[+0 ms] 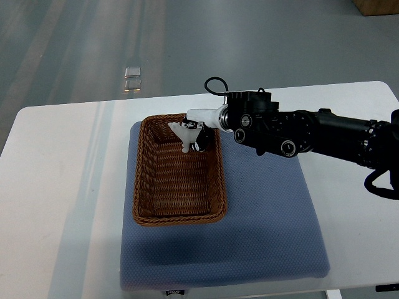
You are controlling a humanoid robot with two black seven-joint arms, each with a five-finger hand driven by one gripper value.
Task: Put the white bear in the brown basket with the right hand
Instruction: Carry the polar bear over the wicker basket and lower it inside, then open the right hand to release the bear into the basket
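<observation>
The right hand hangs over the far right corner of the basket; its fingers grasp the bear, which is above the basket floor, not yet resting; the open floor lies directly under the hand, so the release probably needs only a short descent.

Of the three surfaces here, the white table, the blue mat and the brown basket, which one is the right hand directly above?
The brown basket. The right hand is over its far end, holding something white. The blue mat lies under the basket, and the white table lies under both.
</observation>
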